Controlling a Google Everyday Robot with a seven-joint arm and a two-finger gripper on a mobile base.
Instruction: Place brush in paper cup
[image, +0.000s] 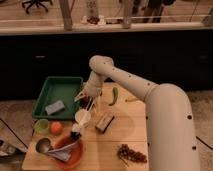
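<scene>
My gripper (87, 100) hangs over the wooden table (130, 130), just right of the green tray, at the end of the white arm that reaches in from the right. It is shut on the upper end of the brush (80, 125). The pale handle slants down and to the left. It crosses the white paper cup (83, 118), which stands right below the gripper. The dark bristle tip (75, 134) shows beyond the cup, near the orange bowl's rim. Whether the brush is inside the cup or passes in front of it I cannot tell.
A green tray (67, 85) holds a grey-blue sponge (55, 107). A light green cup (41, 125) and an orange fruit (56, 128) stand at the left. The orange bowl (70, 155) holds a metal ladle (46, 146). A tan and dark block (104, 122), a green pepper (114, 96) and a dark red cluster (131, 154) lie to the right.
</scene>
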